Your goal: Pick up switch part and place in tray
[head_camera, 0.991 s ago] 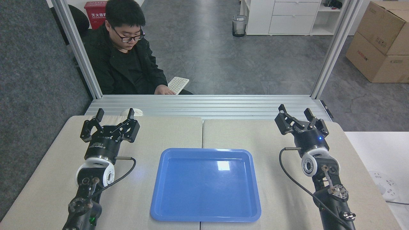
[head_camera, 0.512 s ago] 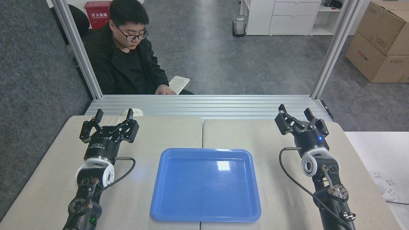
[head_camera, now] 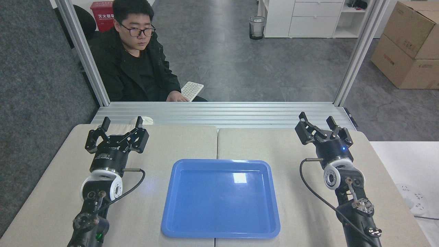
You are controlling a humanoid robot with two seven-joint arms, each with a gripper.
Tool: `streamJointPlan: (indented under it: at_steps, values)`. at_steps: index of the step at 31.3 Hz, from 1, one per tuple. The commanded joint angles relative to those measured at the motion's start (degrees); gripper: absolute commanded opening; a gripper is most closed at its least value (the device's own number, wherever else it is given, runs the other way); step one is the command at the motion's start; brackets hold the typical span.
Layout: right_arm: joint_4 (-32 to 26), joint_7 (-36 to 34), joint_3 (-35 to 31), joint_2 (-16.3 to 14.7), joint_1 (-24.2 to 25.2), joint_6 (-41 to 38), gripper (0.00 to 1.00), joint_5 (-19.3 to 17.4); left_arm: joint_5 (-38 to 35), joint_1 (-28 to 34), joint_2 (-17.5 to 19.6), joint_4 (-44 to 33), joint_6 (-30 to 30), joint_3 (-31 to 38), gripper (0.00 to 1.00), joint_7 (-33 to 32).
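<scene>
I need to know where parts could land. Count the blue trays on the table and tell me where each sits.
1. The blue tray lies flat at the table's middle, between the left gripper and right gripper. It holds nothing; no switch part is visible.

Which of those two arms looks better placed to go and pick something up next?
Neither clearly. The left gripper and right gripper are both open and empty, either side of the empty tray. No switch part is visible on the table.

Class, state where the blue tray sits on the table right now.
In the head view the tray lies flat at the table's near centre, straddling the seam between the two tabletops, between the left end effector and right end effector.
</scene>
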Motion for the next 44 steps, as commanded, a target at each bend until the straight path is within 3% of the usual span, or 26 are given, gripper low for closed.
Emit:
streamJointPlan:
  at_steps: [1,13,32,44]
  values:
    - [0.0,-0.1,0.0,0.1,-0.1,0.1,1.00,-0.2,-0.1,-0.1,0.1,0.0,0.0,0.1,0.99,0.0]
    - [0.1,-0.1,0.1,-0.2,-0.1,0.4,1.00,-3.4,-0.2,-0.3,0.0,0.0,0.0,0.0,0.99,-0.1]
    - [0.1,-0.1,0.2,-0.5,0.0,0.2,1.00,-3.1,-0.2,0.5,0.4,0.5,0.0,0.1,0.99,0.1]
    - [0.1,-0.1,0.5,-0.6,-0.1,0.3,1.00,-2.4,0.6,6.9,1.5,2.1,-0.1,2.9,0.99,1.2]
